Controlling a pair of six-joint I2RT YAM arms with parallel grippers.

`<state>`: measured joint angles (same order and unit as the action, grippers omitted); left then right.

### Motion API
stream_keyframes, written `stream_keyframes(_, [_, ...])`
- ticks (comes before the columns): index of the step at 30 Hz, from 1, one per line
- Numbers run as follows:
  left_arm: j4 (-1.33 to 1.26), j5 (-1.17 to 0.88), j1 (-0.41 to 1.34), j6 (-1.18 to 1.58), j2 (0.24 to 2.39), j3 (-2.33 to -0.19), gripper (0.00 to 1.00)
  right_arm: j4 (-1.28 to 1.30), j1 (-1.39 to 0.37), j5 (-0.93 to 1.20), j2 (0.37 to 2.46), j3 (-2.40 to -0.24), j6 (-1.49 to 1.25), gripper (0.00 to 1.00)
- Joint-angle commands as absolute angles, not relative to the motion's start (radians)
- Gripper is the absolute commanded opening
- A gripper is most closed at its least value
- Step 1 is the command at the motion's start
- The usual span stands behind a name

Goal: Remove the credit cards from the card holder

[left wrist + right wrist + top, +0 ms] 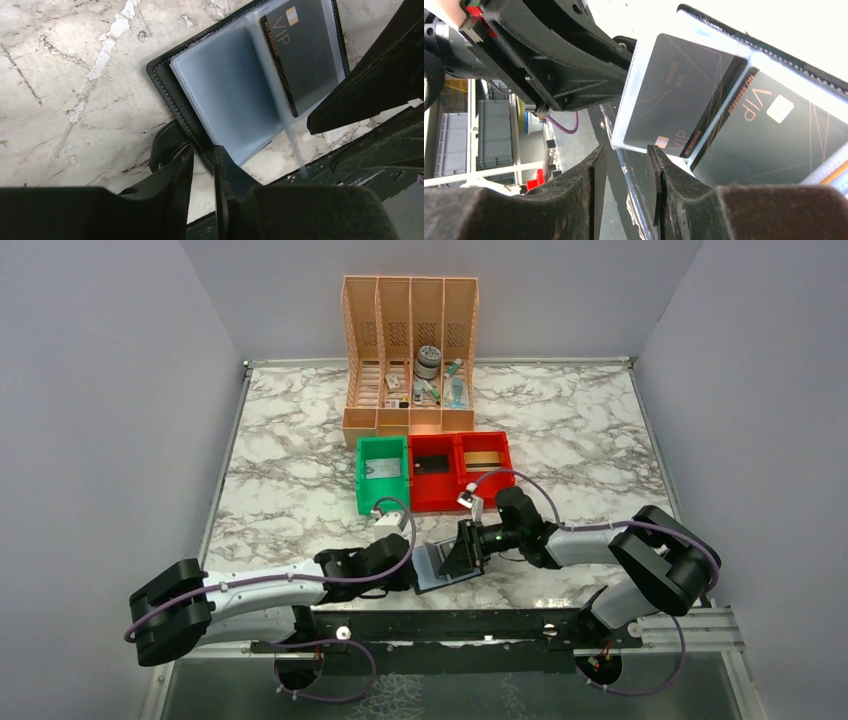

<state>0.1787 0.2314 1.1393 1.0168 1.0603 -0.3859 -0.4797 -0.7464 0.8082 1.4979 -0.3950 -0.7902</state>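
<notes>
1. The card holder (pixel 432 570), a black wallet with pale blue clear sleeves, lies open on the marble table (pixel 290 490). It sits on the near side of the green bin (pixel 383 502) and a little to the right of it, between my two grippers.
2. My left gripper (pixel 202 156) is low, straight toward me from the green bin, at the wallet's left edge. Its fingers stand narrow, and the black cover's edge runs between the tips. They are open around it, not pinching it.
3. My right gripper (pixel 625 150) is farther right of the green bin, on the wallet's other side. Its fingers stand apart, and one clear sleeve leaf (pixel 634 65) stands up with its thin edge passing loosely through the gap.
4. That raised leaf holds a dark grey VIP card (pixel 674 95). A second VIP card (pixel 774 135) lies in the page beneath.
5. The green bin holds a pale card (pixel 380 470). The red bins (pixel 435 502) touch its right side. The nearer one holds a dark card (pixel 430 465) and the farther one a tan card (pixel 483 458).
</notes>
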Motion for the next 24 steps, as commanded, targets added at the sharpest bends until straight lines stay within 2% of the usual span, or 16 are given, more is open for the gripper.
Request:
stream_keyframes(1, [0.209, 0.269, 1.143, 1.03, 1.022, -0.399, 0.26, -0.433, -0.756, 0.779, 1.48, -0.44, -0.72, 0.36])
stream_keyframes(8, [0.258, 0.301, 1.143, 1.061, 0.971, -0.405, 0.33, -0.484, -0.756, 0.794, 1.505, -0.432, -0.768, 0.36])
stream_keyframes(15, [0.299, 0.314, 1.143, 1.079, 0.864, -0.395, 0.41, -0.256, -0.756, 0.638, 1.446, -0.475, -0.664, 0.36])
stream_keyframes(19, [0.262, 0.284, 1.143, 1.058, 0.833, -0.393, 0.48, -0.22, -0.756, 0.576, 1.401, -0.462, -0.657, 0.37])
stream_keyframes(24, [0.142, 0.225, 1.142, 1.022, 0.826, -0.384, 0.52, -0.231, -0.756, 0.584, 1.421, -0.465, -0.669, 0.37])
